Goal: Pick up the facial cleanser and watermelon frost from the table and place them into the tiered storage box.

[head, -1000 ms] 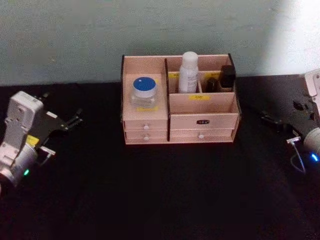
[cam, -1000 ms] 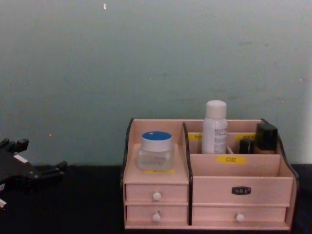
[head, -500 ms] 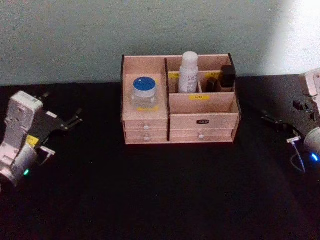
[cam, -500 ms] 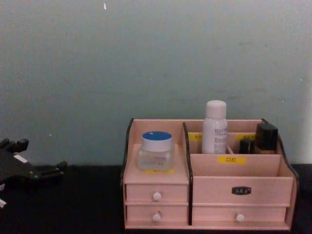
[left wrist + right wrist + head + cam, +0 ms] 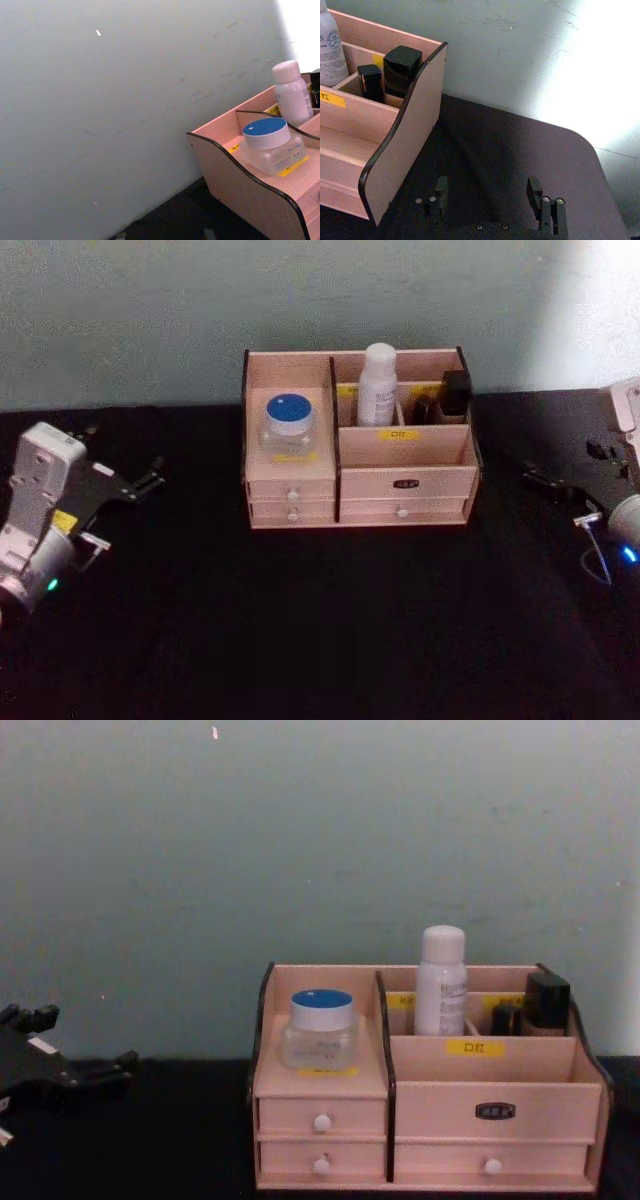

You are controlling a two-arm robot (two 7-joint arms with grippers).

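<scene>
The tiered storage box (image 5: 405, 482) stands at the back middle of the black table in the head view, but right of the middle in the chest view (image 5: 480, 1085). On its left step sits a clear jar with a blue lid (image 5: 288, 420) (image 5: 321, 1028) (image 5: 270, 145). A white bottle (image 5: 377, 385) (image 5: 441, 980) stands in a rear compartment. I cannot tell which of these is the facial cleanser or the watermelon frost. My left gripper (image 5: 120, 512) (image 5: 65, 1050) hovers open at the far left. At the far right my right gripper (image 5: 566, 502) (image 5: 487, 192) is open too, holding nothing.
Two dark containers (image 5: 448, 395) (image 5: 395, 70) fill the box's rear right compartment. The black table (image 5: 330, 620) spreads wide in front of the box. A pale green wall (image 5: 300, 840) rises right behind it.
</scene>
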